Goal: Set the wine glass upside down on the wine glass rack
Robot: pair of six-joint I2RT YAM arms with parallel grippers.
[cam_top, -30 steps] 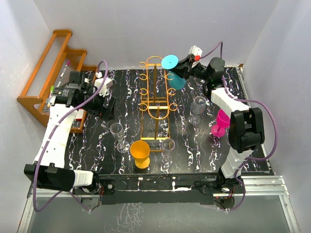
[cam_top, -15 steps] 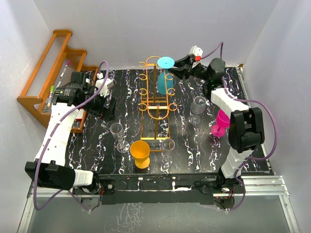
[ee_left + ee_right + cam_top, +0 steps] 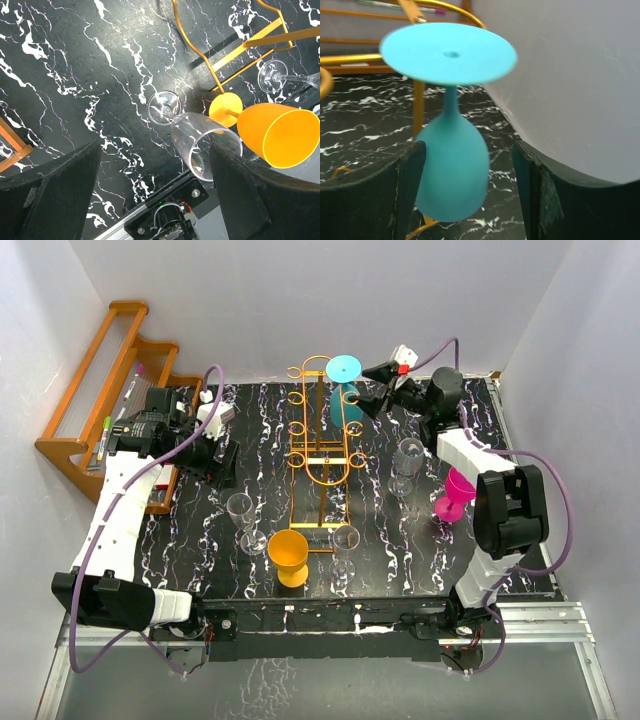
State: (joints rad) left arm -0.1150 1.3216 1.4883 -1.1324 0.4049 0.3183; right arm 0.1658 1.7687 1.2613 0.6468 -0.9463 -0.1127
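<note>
Wine glass inverted, just fwd of right gripper.

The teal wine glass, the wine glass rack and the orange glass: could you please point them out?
teal wine glass (image 3: 451, 165): right wrist view, bowl.
wine glass rack (image 3: 318, 452): top external view, crossbar.
orange glass (image 3: 288, 547): top external view, bowl.

White walls enclose a black white-veined marble table, a brown wooden stepped shelf standing at its left.
</note>
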